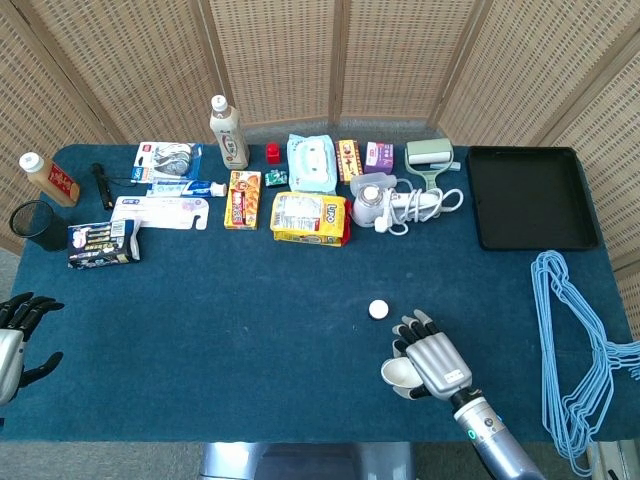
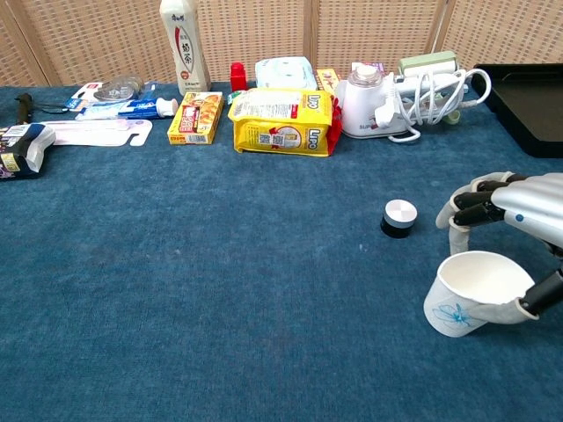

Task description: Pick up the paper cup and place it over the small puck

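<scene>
The white paper cup point(image 2: 475, 299) with a blue print leans on the blue cloth at the front right, mouth up and rim squashed oval; from the head camera the cup point(image 1: 396, 374) shows beside the hand. My right hand point(image 2: 515, 224) grips it, fingers over the far rim and thumb against the near right side. In the head view this right hand point(image 1: 436, 364) leaves most of the cup in view. The small puck point(image 2: 400, 217), black with a white top, lies just left of and beyond the cup, apart from it; the head view shows the puck point(image 1: 378, 309) too. At the table's left edge my left hand point(image 1: 16, 335) holds nothing, fingers spread.
A row of goods lines the back: a yellow snack bag point(image 2: 281, 121), a white appliance with a coiled cord point(image 2: 378, 112), boxes and a tall bottle point(image 2: 184, 48). A black tray point(image 1: 530, 197) sits at the back right, and blue hangers point(image 1: 575, 350) lie along the right edge.
</scene>
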